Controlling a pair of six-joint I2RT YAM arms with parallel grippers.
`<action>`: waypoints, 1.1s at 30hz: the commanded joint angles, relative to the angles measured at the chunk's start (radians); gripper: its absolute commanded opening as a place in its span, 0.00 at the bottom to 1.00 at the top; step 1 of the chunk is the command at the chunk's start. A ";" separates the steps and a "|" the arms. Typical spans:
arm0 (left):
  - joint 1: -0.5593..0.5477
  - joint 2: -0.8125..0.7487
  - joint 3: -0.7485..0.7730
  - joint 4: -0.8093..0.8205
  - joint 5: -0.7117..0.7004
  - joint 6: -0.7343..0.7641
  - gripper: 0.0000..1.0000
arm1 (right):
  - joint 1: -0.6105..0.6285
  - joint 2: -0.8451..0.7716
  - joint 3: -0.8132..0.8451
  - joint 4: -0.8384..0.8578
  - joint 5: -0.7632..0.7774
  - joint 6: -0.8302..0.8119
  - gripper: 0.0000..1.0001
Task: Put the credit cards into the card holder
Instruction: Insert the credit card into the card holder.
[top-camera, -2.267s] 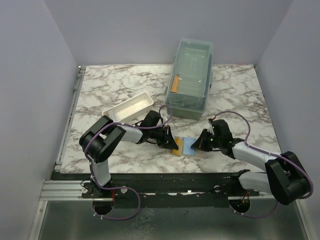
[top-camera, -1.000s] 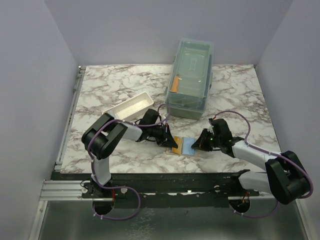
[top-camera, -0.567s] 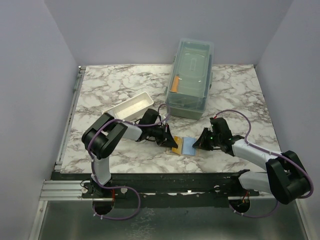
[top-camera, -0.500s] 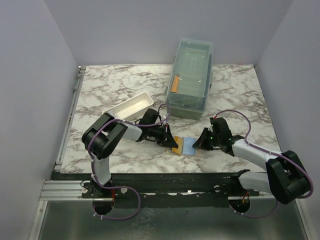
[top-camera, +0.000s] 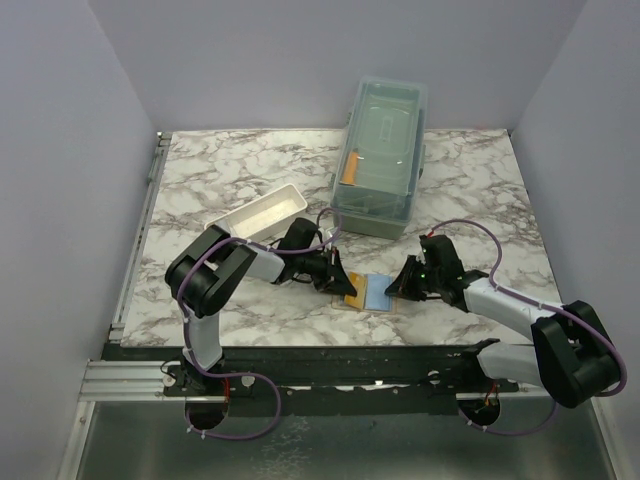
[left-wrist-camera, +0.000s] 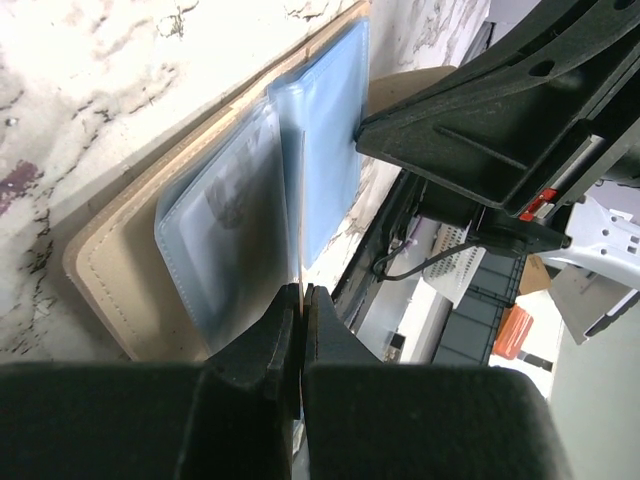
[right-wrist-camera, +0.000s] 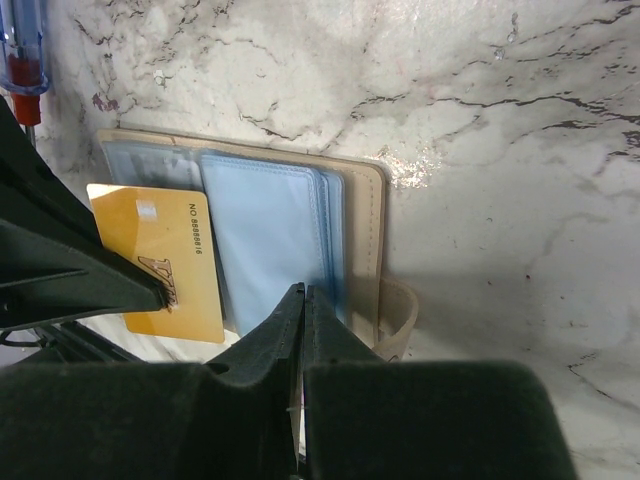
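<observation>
Left gripper pinches an edge of the orange credit card; right gripper, closed, rests on the open card holder by the tabletop front edge.

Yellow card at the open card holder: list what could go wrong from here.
1. The yellow card, pinched in the shut left claw, lies against the blue sleeve of the card holder, not visibly in a pocket; pushed on, it may ride over the sleeve.
2. The shut right claw meets only that sleeve's edge; it could slip and let the holder skid.
3. Both claws work close together and might bump.
</observation>
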 joint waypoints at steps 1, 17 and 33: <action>-0.006 0.003 -0.017 0.030 0.004 0.002 0.00 | 0.002 0.022 -0.004 -0.070 0.063 -0.027 0.06; -0.007 0.050 -0.006 0.036 0.014 -0.012 0.00 | 0.002 0.019 -0.012 -0.064 0.055 -0.024 0.06; -0.023 0.075 0.062 0.084 0.028 -0.026 0.00 | 0.002 0.052 -0.011 -0.037 0.038 -0.030 0.06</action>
